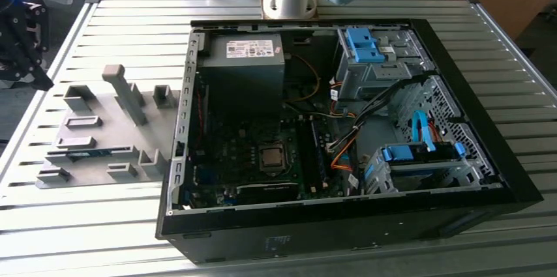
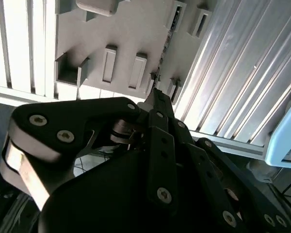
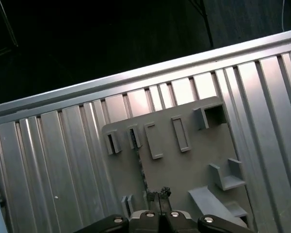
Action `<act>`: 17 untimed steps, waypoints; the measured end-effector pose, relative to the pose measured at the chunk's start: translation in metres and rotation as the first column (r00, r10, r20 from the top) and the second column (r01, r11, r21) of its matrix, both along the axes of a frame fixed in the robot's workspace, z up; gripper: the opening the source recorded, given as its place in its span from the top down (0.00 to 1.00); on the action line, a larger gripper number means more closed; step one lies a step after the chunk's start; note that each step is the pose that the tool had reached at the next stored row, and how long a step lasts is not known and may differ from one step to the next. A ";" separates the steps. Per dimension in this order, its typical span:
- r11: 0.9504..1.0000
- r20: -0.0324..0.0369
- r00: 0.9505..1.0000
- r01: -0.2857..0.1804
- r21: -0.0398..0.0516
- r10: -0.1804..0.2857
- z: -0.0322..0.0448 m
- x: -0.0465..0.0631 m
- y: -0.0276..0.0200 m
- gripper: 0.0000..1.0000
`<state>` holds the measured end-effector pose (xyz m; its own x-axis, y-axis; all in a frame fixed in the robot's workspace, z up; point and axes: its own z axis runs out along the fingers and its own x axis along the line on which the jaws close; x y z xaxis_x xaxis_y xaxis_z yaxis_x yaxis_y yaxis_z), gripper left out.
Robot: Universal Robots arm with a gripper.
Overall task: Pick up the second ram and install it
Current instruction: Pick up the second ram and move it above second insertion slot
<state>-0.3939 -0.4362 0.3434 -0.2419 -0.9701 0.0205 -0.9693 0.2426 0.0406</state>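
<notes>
My black gripper (image 3: 158,194) pressed together, empty, thin blue circuit-board ram (image 1: 87,154) in grey plastic holder (image 1: 113,135), exterior view's nine o'clock.

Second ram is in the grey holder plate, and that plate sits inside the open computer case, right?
No. The exterior view shows the grey holder plate, second ram in it, on the slatted table beside the open computer case, not inside.

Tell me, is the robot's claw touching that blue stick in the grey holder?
Apart. In the exterior view the gripper hangs toward the exterior view's left of the second ram, with a plain gap between them.
</notes>
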 end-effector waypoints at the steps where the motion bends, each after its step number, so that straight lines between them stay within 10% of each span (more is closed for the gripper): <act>1: 1.000 0.000 1.000 -0.018 0.000 0.018 -0.0001 0.000 0.0000 0.89; 7: 0.992 0.000 0.992 -0.127 0.000 0.127 -0.0009 0.000 0.0000 0.89; 13: 0.972 0.000 0.972 -0.234 0.000 0.234 -0.0026 0.000 0.0000 0.89; 17: 0.971 0.000 0.971 -0.238 0.000 0.238 -0.0045 0.000 -0.0001 0.89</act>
<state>-0.3943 -0.4362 0.3389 -0.0039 -0.9998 0.0204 -0.9992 0.0048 0.0404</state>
